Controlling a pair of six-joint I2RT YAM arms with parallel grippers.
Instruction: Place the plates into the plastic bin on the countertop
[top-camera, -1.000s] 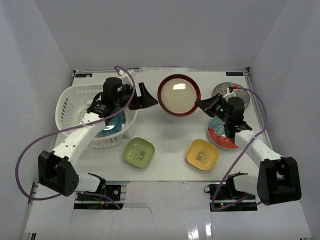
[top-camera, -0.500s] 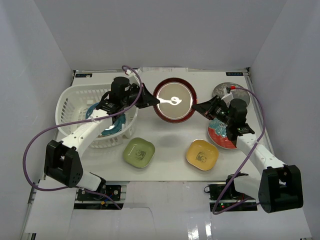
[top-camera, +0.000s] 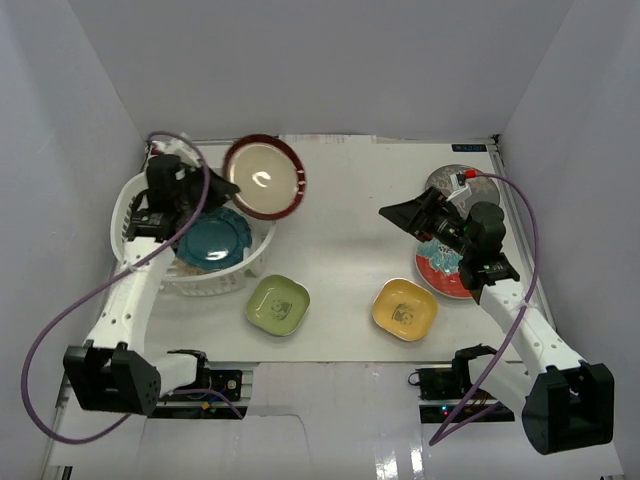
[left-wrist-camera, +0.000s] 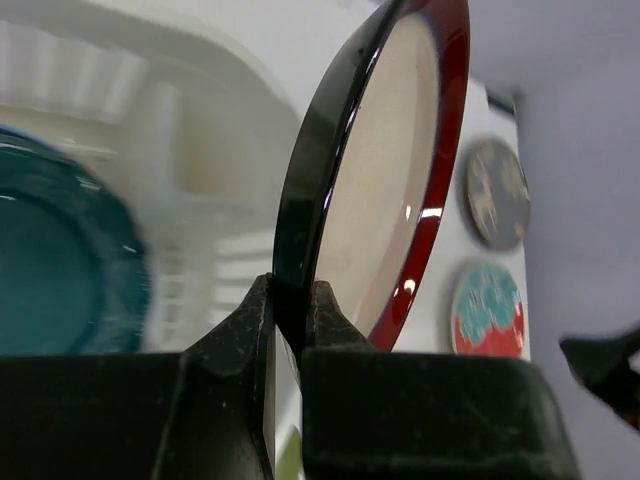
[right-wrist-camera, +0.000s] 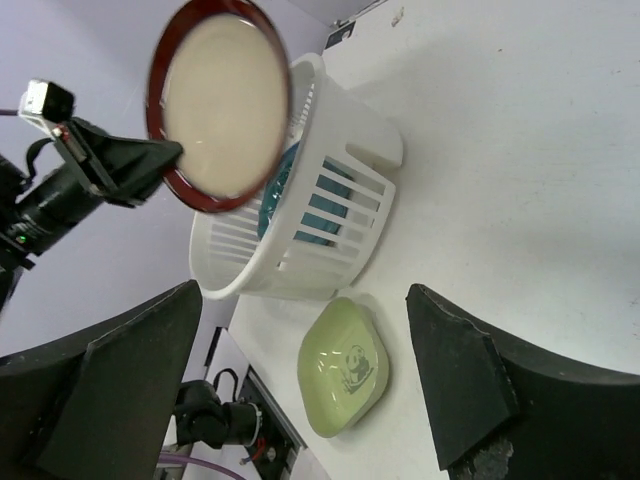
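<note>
Left arm (top-camera: 125, 295) and right arm (top-camera: 525, 325): white tubular links, black joint housings. Base blocks (top-camera: 108, 378): black, boxy. One thick purple cable (top-camera: 531, 240) runs from each wrist to the base. Wrist units black, with a small white connector (top-camera: 463, 177). Gripper fingers (right-wrist-camera: 110, 400): matt black, wedge-shaped.

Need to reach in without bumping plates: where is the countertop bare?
Bare: the middle, between the white basket and the red-and-teal plate, back to the far wall. Crowded: right edge by the grey deer plate; near row, green plate and yellow plate.
</note>
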